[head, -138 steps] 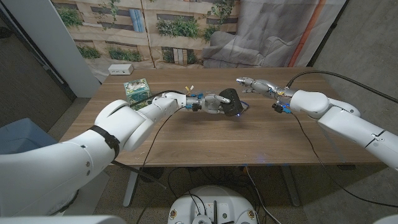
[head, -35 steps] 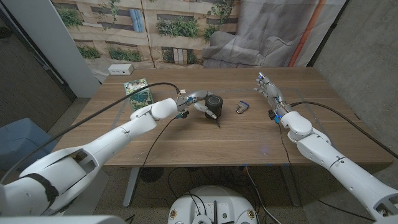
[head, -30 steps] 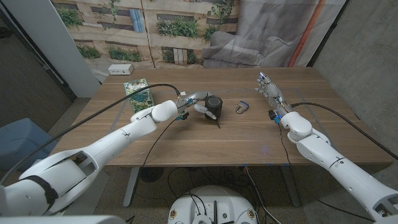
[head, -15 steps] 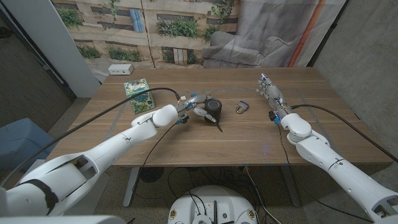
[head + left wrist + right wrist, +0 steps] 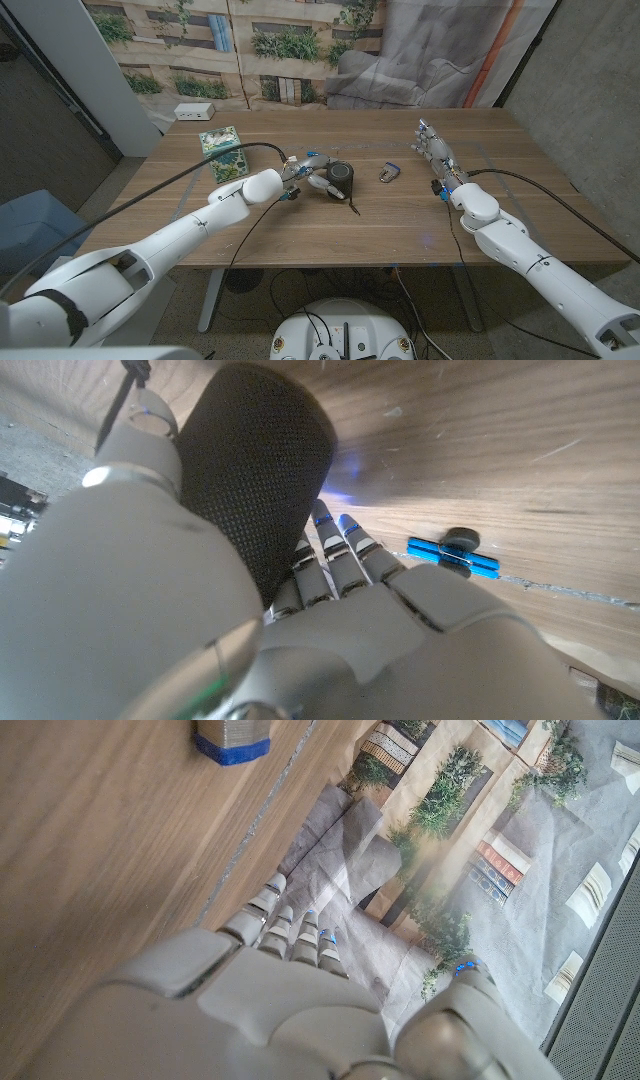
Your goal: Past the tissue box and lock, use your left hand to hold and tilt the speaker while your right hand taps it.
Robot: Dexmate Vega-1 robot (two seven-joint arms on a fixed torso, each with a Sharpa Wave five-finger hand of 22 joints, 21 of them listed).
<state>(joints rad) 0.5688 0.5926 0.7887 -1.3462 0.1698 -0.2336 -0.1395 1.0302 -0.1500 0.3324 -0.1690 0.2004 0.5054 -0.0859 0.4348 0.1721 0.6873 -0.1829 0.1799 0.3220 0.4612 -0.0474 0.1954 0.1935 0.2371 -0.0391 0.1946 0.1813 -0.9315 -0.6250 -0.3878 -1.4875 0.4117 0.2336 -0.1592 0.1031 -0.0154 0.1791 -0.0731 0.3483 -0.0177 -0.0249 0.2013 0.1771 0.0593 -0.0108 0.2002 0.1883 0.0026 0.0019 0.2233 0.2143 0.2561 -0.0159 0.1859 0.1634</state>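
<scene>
The left hand (image 5: 313, 177) reaches in to mid-worktop (image 5: 330, 232) and wraps the black mesh speaker (image 5: 342, 176); in the left wrist view its fingers (image 5: 335, 555) curl round the speaker's far side and the thumb's end is in view. Whether the speaker stands on the wood or is lifted is hard to tell. Just right of it lies the lock (image 5: 388, 173), small and blurred. The right hand (image 5: 432, 147) is open and holds nothing, well apart from the speaker. The tissue box (image 5: 221, 141) sits farther back on the left.
</scene>
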